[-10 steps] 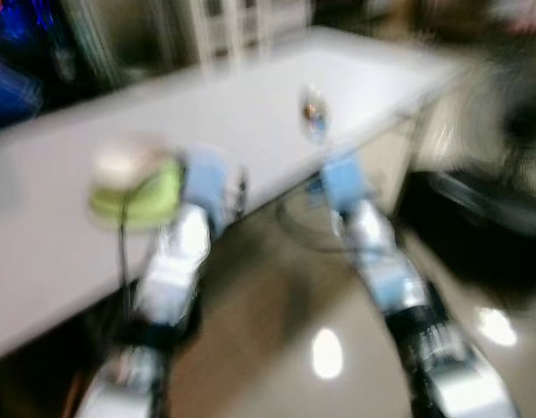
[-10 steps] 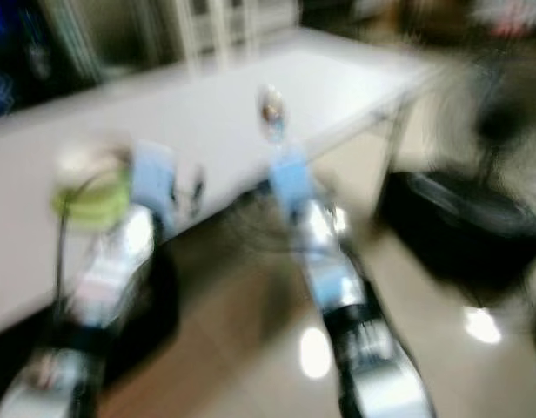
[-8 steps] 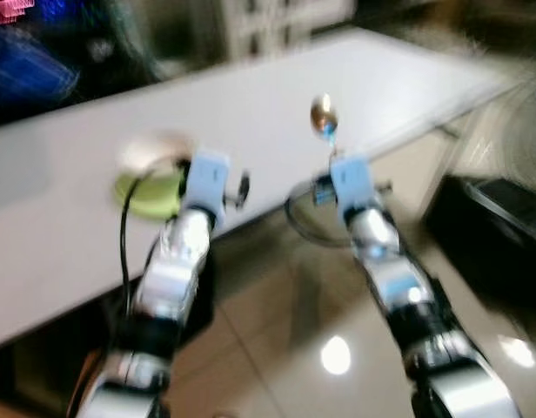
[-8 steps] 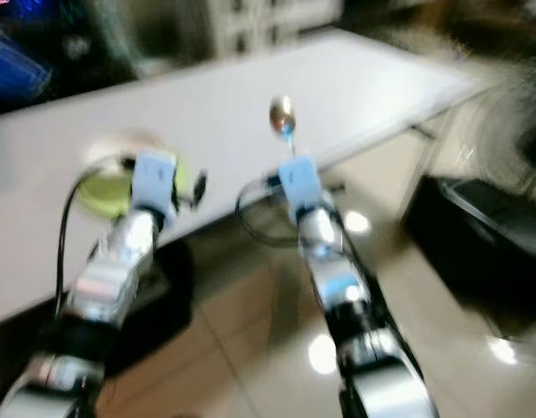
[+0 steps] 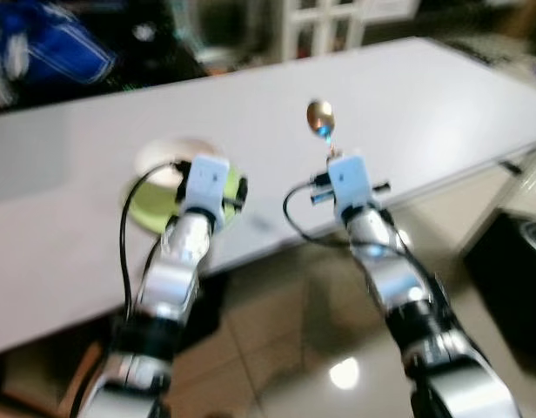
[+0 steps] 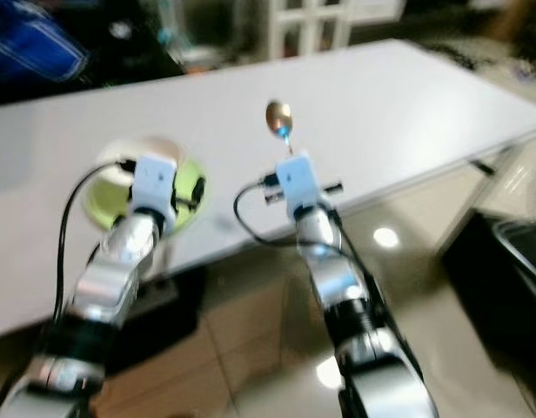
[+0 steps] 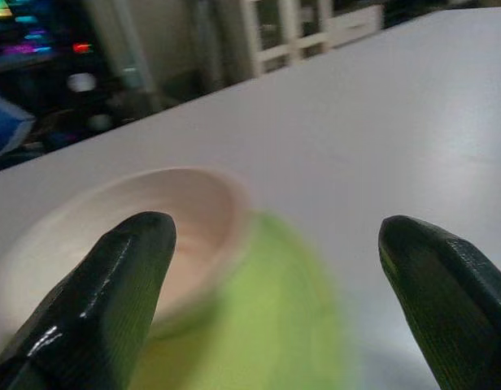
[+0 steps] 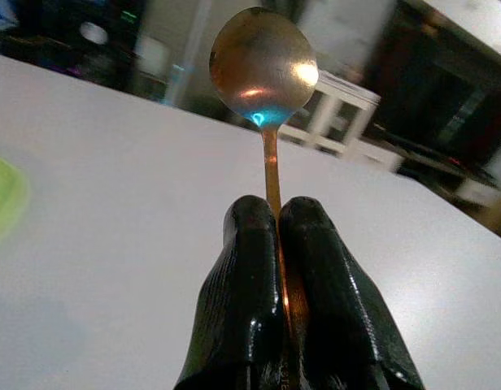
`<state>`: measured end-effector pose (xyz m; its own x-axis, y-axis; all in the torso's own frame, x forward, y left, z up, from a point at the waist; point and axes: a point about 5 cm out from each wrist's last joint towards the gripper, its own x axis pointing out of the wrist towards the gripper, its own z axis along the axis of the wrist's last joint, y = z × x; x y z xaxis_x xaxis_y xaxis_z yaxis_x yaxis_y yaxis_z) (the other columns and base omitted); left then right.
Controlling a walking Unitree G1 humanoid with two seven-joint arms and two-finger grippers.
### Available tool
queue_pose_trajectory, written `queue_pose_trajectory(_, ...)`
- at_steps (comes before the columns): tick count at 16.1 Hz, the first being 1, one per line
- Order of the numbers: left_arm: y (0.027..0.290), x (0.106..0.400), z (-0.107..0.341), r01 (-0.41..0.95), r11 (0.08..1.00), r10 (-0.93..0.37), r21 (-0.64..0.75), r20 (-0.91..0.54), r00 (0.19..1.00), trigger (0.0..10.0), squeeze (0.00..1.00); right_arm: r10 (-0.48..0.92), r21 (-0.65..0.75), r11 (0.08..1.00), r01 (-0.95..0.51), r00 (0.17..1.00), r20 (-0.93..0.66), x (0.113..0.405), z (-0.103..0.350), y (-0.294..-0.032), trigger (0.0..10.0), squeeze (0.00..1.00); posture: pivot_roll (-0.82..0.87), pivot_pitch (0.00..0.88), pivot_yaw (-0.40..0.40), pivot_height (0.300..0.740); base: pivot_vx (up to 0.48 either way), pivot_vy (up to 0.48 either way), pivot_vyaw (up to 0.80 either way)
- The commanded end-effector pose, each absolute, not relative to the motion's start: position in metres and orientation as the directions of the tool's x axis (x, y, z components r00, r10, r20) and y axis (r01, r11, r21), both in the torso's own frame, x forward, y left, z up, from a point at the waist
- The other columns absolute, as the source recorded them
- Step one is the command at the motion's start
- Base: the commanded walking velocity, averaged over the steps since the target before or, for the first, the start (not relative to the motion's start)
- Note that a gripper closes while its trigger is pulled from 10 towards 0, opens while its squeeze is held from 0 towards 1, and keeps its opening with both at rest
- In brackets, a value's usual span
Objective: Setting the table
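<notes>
**Spoon pinched level, bowl and plate on the white table**

Stood before a long white table (image 5: 407,78) on a glossy tiled floor (image 5: 277,348); held both silver arms out over the near edge. Kept the right gripper (image 8: 273,219) pressed together on the handle of a gold spoon (image 8: 264,63); pointed the spoon bowl forward, above the table surface. Spread the left gripper (image 7: 275,276) wide, fingers (image 7: 112,284) well apart, just in front of a cream bowl (image 7: 128,227); saw that bowl resting on a lime-green plate (image 7: 267,325), near the table's front edge. Noticed white cabinet doors (image 6: 311,22) beyond the far side; background dark and blurred.
</notes>
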<state>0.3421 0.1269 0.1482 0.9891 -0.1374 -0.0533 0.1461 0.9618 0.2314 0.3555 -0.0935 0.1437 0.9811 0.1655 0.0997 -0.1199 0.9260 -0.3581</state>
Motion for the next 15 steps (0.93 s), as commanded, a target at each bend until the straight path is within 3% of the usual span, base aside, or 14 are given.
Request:
queue_pose_trajectory(1,0.1360,0.3424,0.1489,0.105,0.967,-0.094,0.234,-0.058,0.994,10.0,0.00,0.194,-0.348,0.926,-0.146,0.975,0.105,0.3551,0.1478,-0.0832,10.0,0.00,0.10,0.000,0.021,0.740,0.431,0.000,0.73)
queue_pose_trajectory(5,0.1343,0.3415,0.1505,0.093,0.969,-0.085,0.231,-0.044,0.995,10.0,0.00,0.185,-0.335,0.931,-0.143,0.978,0.096,0.3552,0.1466,-0.0845,10.0,0.00,0.11,0.000,0.019,0.740,0.445,0.000,0.35)
queue_pose_trajectory(15,0.1271,0.3338,0.1556,0.083,0.969,-0.083,0.231,-0.008,0.996,10.0,0.00,0.192,-0.334,0.930,-0.152,0.978,0.088,0.3532,0.1452,-0.0840,10.0,0.00,0.11,0.000,0.014,0.740,0.000,0.000,0.00)
